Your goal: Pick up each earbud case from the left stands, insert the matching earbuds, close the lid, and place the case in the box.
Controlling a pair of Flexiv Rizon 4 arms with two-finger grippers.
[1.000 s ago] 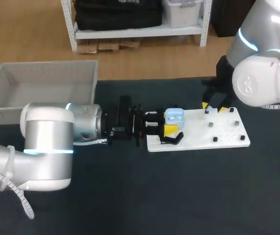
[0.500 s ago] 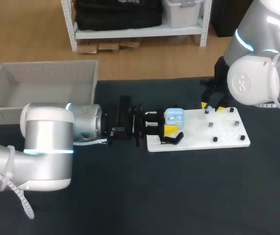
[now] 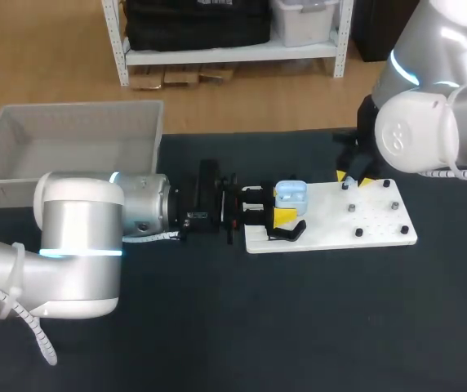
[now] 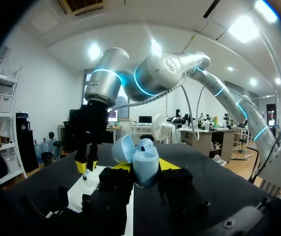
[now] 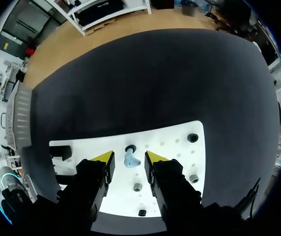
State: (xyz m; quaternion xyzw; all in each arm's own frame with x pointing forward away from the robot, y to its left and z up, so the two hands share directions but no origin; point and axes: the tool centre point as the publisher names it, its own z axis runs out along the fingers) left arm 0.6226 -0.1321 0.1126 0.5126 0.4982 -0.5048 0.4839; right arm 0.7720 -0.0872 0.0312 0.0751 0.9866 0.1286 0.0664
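The earbud case (image 4: 145, 158) is a smooth, pale blue, rounded shell. It stands upright with its long axis vertical, and its lid (image 4: 123, 150) is swung open and leans to one side. The left gripper (image 4: 144, 169) clamps it from both sides above the near end of a white board (image 3: 380, 233). What the case holds cannot be told. The right gripper (image 5: 129, 156) hangs wide around a blue earbud (image 5: 129, 160) on the board without touching it. The box (image 3: 21, 175) sits well apart.
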